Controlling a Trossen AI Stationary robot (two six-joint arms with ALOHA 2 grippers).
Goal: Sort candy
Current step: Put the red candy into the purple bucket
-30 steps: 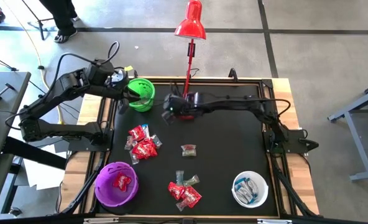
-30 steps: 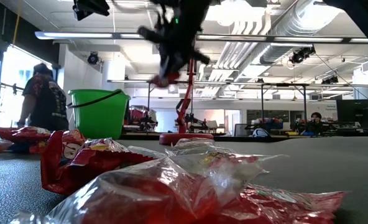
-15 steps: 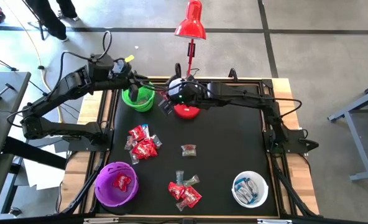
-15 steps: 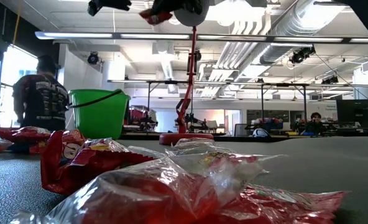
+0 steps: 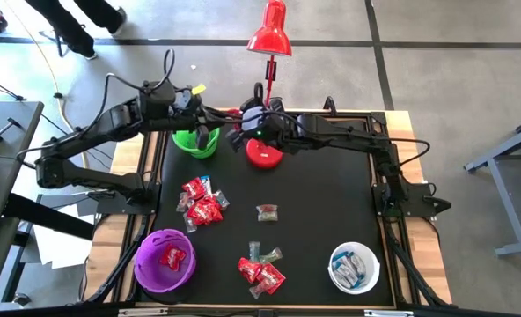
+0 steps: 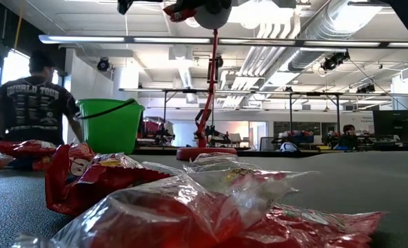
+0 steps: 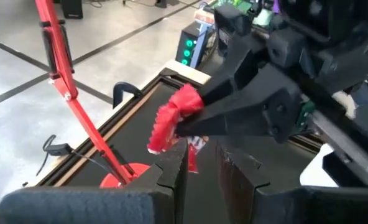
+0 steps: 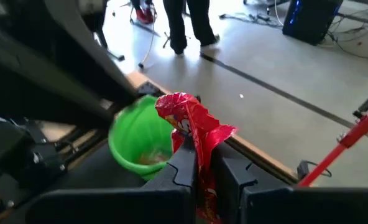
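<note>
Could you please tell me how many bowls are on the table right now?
3: the green bowl at the far left under the left arm, the purple bowl at the near left, the white bowl at the near right.

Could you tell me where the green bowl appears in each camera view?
High view: green bowl at the table's far left, under both arms.
Low view: left of centre.
Left wrist view: not in it.
Right wrist view: left of centre.
Shared landmark: the red lamp.
</note>
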